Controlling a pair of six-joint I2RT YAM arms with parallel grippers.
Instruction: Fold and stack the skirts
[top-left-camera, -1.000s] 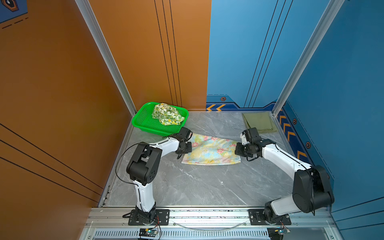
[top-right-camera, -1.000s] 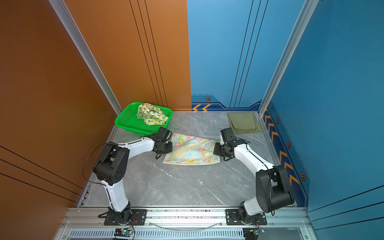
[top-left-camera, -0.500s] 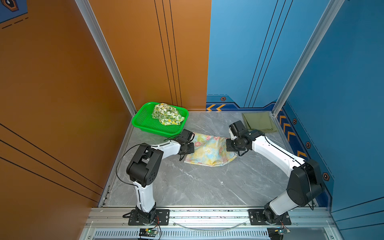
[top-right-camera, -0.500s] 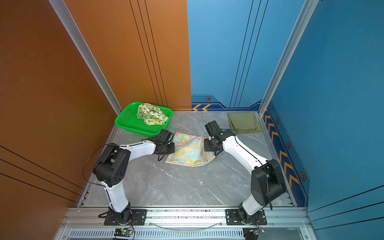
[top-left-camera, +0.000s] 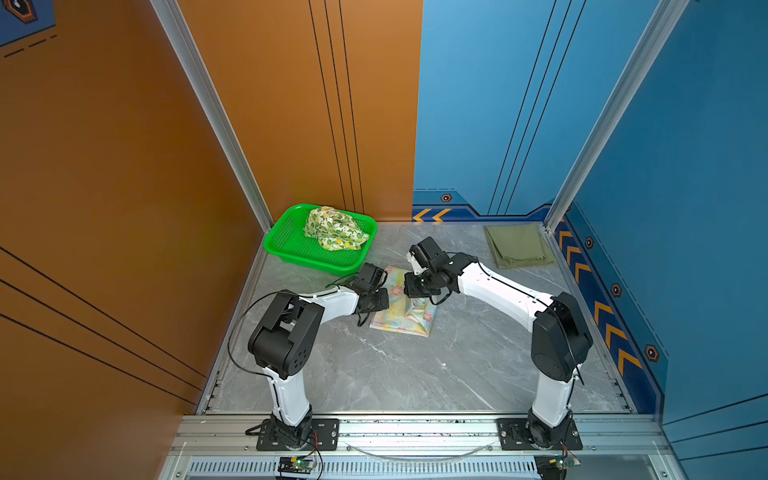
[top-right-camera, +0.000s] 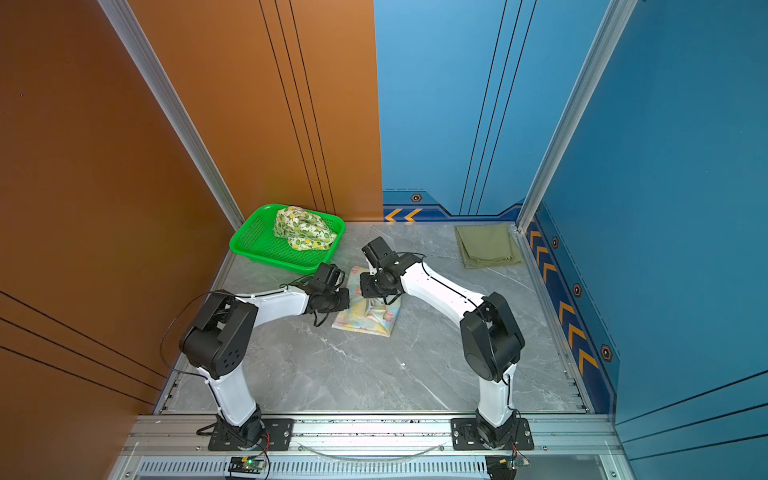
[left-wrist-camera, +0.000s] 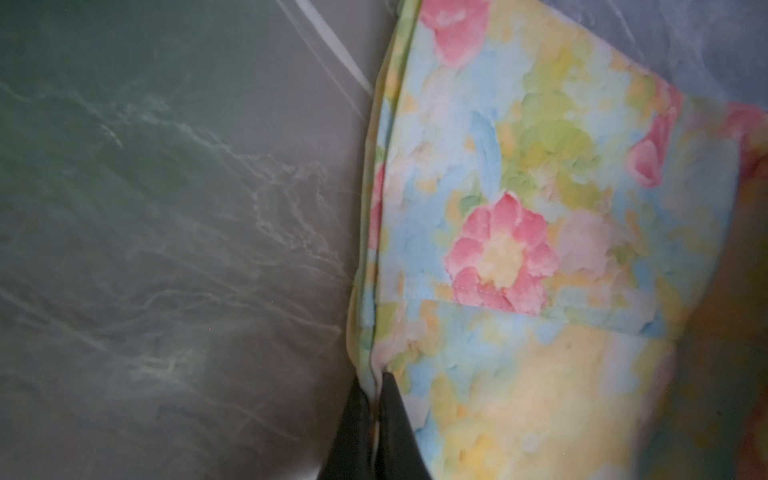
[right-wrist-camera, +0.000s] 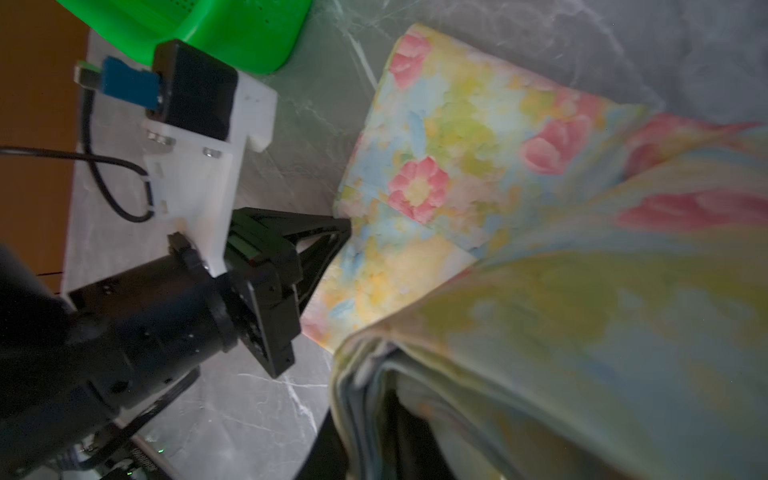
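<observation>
Floral skirt (top-left-camera: 405, 309) partly folded, left pincer (left-wrist-camera: 376, 380) clenched on its edge; right pincer (right-wrist-camera: 370, 432) draped in cloth, its hold unclear

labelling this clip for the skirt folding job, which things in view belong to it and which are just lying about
Job: floral skirt, lemon-print skirt, olive skirt.
Lying about: green basket holding the lemon-print skirt, grey table.

Grey marble table (top-left-camera: 415, 374), green basket (top-left-camera: 286, 245), floral skirt (top-left-camera: 405, 322), olive skirt (top-left-camera: 519, 245)

Bright, even light fills both top views; wrist views dim, floral skirt (left-wrist-camera: 519, 395) blurs beside left pincer (left-wrist-camera: 376, 392).
</observation>
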